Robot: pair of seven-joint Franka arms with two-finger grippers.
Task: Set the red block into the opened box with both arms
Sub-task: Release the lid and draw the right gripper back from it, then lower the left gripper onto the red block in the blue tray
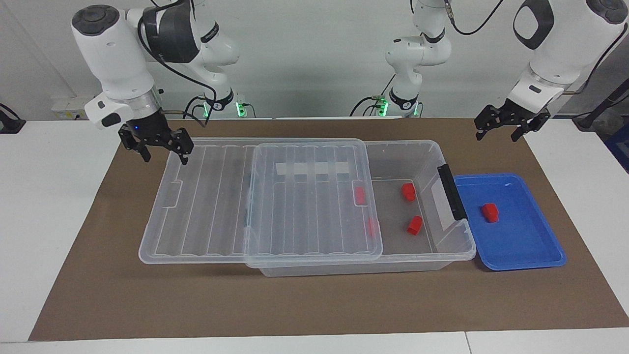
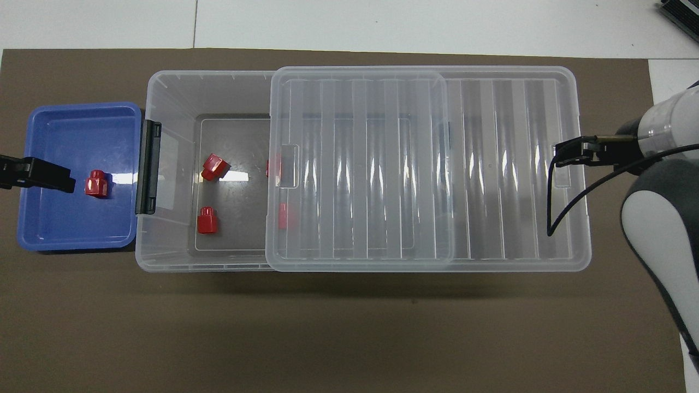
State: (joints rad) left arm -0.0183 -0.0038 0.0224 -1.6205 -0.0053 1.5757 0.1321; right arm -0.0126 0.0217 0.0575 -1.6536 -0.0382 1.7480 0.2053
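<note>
One red block lies in the blue tray. The clear box stands part open, its ribbed lid slid toward the right arm's end. Several more red blocks lie inside, two in the uncovered part, others under the lid's edge. My left gripper hangs open and empty, high over the tray's outer end. My right gripper is open and empty over the lid's end.
A black clip handle sits on the box's end wall next to the tray. A white tape strip shows through the lid. Brown mat lies under everything, with white table around it.
</note>
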